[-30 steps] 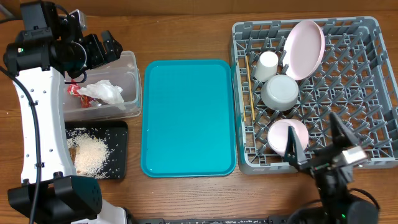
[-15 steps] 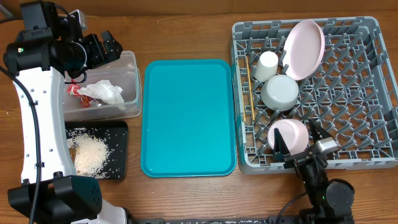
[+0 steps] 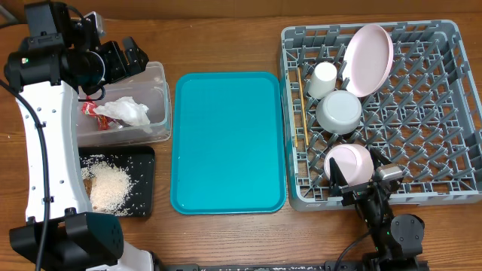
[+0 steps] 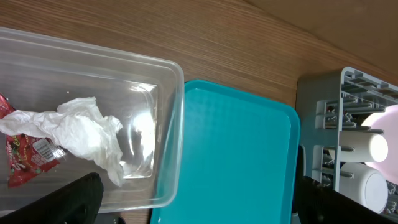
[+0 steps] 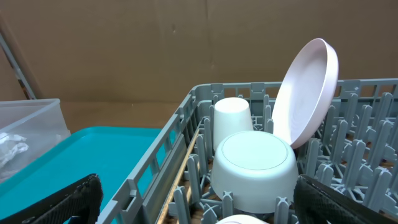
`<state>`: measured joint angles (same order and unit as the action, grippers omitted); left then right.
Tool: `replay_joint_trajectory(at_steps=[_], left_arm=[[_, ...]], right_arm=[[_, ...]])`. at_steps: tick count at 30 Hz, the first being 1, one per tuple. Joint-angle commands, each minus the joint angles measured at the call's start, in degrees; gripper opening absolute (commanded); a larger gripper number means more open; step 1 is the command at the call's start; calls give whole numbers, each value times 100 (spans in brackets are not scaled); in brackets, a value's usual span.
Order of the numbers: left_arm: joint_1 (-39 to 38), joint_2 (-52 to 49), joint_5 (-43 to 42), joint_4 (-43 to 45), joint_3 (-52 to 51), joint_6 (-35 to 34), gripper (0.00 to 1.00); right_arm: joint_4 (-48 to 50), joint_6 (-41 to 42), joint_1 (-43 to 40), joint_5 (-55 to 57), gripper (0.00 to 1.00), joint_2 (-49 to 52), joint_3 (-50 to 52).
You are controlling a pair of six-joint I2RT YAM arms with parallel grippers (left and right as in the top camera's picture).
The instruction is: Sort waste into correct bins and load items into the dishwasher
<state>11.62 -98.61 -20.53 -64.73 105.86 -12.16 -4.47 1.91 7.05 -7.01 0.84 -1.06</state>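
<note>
The clear tub (image 3: 154, 75) holds the white tissue (image 3: 124, 111) and red wrapper (image 3: 96, 113); the black tray (image 3: 143, 162) below it holds rice grains (image 3: 109, 184). My left gripper (image 3: 124, 59) hovers open over the tub's far edge; its wrist view shows the tissue (image 4: 74, 134), the wrapper (image 4: 25, 155) and the gripper (image 4: 205, 205). The grey rack (image 3: 422, 135) carries the white cup (image 3: 324, 79), pink plate (image 3: 368, 60), greyish bowl (image 3: 340, 111), small pink bowl (image 3: 349, 163) and chopsticks (image 3: 300, 105). My right gripper (image 3: 360, 177) stands open at the rack's near edge, empty.
The teal serving tray (image 3: 228, 141) lies bare between the tub and the rack. In the right wrist view the rack's side wall (image 5: 161, 149) runs along the left, with the bowl (image 5: 252, 168), cup (image 5: 231, 121) and leaning plate (image 5: 308, 90) straight ahead inside the rack.
My right arm has drawn left along the rack's near edge, its open fingers now by the small pink bowl. The left arm has not moved.
</note>
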Motion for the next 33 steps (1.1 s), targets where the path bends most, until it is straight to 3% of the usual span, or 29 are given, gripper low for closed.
replay_joint_trajectory(at_steps=[1,24,29,33], left_arm=[[-2,-11,39,24,101,-116,100],[-109,214,149,24,24,-116,100],[-157,1123,149,103,-846,-116,100],[-157,2369,149,358,-2684,-116,100]], right_arm=[[24,28,-33,94,100,-68,59],[24,26,-33,94,100,-68,59],[24,28,-33,94,100,-68,59],[24,28,-33,94,100,-68,59]])
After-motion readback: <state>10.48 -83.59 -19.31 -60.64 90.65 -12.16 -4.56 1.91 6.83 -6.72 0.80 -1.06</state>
